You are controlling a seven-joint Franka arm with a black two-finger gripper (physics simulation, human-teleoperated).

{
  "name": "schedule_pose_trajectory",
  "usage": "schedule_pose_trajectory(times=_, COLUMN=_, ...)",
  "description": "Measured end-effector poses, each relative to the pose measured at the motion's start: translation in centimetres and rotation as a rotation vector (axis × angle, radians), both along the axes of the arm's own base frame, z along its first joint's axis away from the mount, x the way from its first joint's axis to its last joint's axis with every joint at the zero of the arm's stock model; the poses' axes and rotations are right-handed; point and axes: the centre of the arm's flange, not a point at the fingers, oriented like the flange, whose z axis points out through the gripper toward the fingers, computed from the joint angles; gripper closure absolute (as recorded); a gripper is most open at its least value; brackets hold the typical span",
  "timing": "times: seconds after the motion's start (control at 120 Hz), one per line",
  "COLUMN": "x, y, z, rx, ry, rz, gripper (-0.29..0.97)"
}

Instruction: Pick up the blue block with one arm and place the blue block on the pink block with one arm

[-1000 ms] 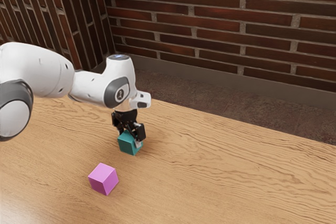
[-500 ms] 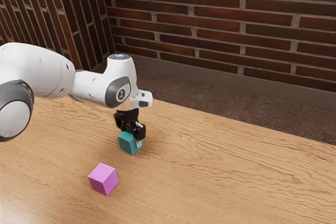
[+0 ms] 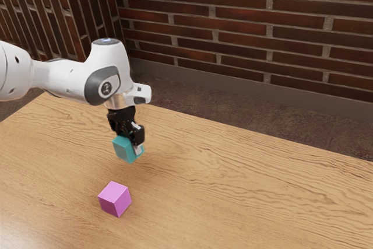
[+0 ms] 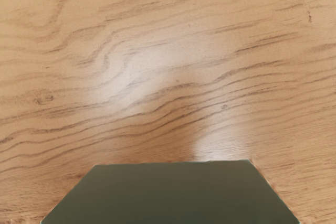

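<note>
two blocks logged, ext. view. blue block [image 3: 126, 150] (renders teal) sits between the fingers of the black gripper [image 3: 128, 143], clamped from two sides, one corner tilted down. it looks raised off the wooden table [image 3: 250, 173], no contact w/ the top seen. pink block [image 3: 114, 198] rests flat on the table at approx. 6-7 o'clock from the held block, near but apart, not touching it or the gripper.

arm [image 3: 70, 77], white w/ grey joints, enters from 9-10 o'clock of the ext. view; its hand points straight down over the table. brick wall [image 3: 245, 21] runs across at 12 o'clock, beyond the table's far edge; a strip of dark floor lies between wall and table.

wrist view: a dark, blurred, flat-topped shape is the blue block [image 4: 168, 195], just under the hand. past it, wood grain of the table [image 4: 157, 66] w/ a pale glare patch near the block's edge.
</note>
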Motion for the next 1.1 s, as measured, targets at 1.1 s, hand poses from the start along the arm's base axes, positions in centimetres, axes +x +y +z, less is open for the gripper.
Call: schedule_pose_trajectory(times=1.1, x=-7.2, y=-5.5, z=-2.0, rx=0.049, ry=-0.001, rz=0.049, gripper=0.29)
